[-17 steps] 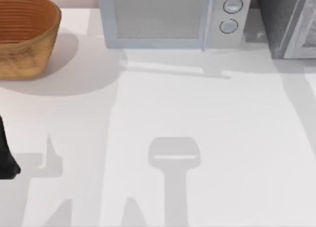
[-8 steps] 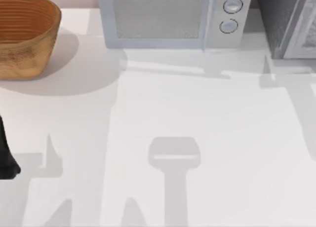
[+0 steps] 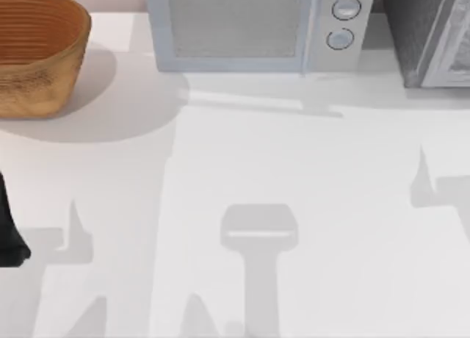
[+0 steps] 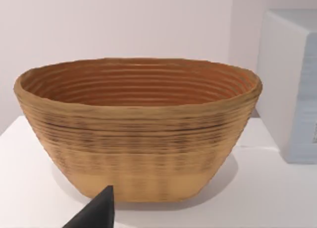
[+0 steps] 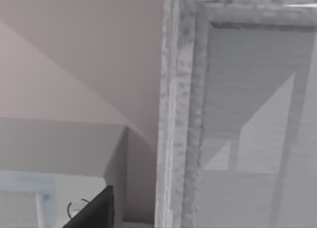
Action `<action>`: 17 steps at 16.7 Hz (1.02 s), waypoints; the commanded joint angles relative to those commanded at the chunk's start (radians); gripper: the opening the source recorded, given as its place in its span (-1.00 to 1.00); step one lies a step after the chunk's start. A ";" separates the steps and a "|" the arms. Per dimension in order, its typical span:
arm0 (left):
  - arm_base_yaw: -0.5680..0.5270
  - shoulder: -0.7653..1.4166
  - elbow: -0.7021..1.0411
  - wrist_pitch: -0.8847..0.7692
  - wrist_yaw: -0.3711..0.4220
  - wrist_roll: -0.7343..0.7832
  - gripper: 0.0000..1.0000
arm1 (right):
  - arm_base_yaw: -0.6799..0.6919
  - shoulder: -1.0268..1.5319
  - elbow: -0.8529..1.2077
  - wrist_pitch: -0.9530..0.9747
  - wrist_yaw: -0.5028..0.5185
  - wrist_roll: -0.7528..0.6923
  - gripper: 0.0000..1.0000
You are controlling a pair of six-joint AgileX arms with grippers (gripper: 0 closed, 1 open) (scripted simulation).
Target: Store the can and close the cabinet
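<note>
The right gripper [image 5: 94, 208] hangs close in front of the cabinet [image 5: 181, 114], which stands at the back right corner of the bench [image 3: 308, 169], just beside the microwave [image 3: 250, 26]. Whether its jaws are wide or narrow I cannot tell, nor whether they carry anything. Where the can is I cannot tell either; my guess is that it is either inside the cabinet or in those jaws. The cabinet is already shut, so no push remains. Still near the speckled frame, the gripper is drawing back from the closed door. If the can lies just inside the opening, the closed door hides it. The left gripper [image 4: 99, 213] is parked at the left edge of the bench, facing the basket [image 4: 138, 134]; the state of its jaws cannot be told, and it looks well apart from the work.
</note>
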 joint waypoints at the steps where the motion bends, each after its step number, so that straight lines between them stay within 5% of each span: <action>1: 0.000 0.000 0.000 0.000 0.000 0.000 1.00 | -0.003 -0.056 -0.081 0.015 0.002 0.003 1.00; 9: 0.000 0.000 0.000 0.000 0.000 0.000 1.00 | -0.019 -0.374 -0.538 0.091 0.019 0.024 1.00; 17: 0.000 0.000 0.000 0.000 0.000 0.000 1.00 | -0.022 -0.425 -0.613 0.102 0.022 0.028 1.00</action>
